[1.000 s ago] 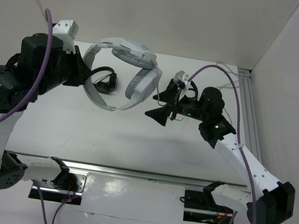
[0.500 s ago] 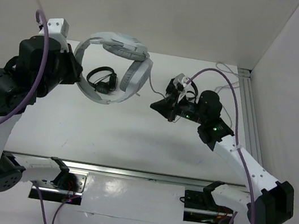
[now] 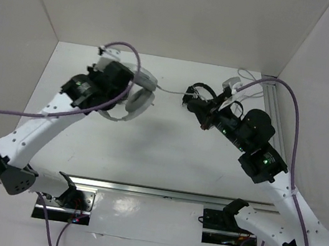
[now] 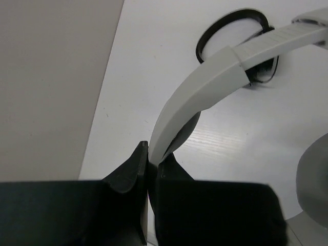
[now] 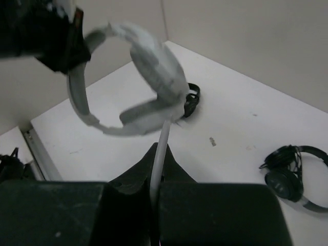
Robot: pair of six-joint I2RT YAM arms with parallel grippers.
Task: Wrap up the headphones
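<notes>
The light-grey headphones (image 3: 138,101) hang above the table's back left, with a wide headband (image 4: 215,77) and a grey ear pad (image 4: 312,184). My left gripper (image 4: 156,152) is shut on the lower end of the headband. It sits just left of the ear cups (image 3: 124,86) in the top view. The thin grey cable (image 3: 170,91) runs right from the headphones to my right gripper (image 3: 188,102). In the right wrist view the cable (image 5: 163,141) passes between the shut fingers of that gripper (image 5: 160,149), and the headphones (image 5: 154,72) hang ahead of it.
A small black headset (image 4: 241,41) lies on the table beyond the headband; it also shows behind the ear cup (image 5: 192,100). A second black headset (image 5: 292,174) lies off to the right. A metal rail (image 3: 274,116) runs along the right wall. White walls enclose the table.
My left arm has lowered the headphones and turned them. My right gripper went from open to shut on the cable and has shifted back and right.
</notes>
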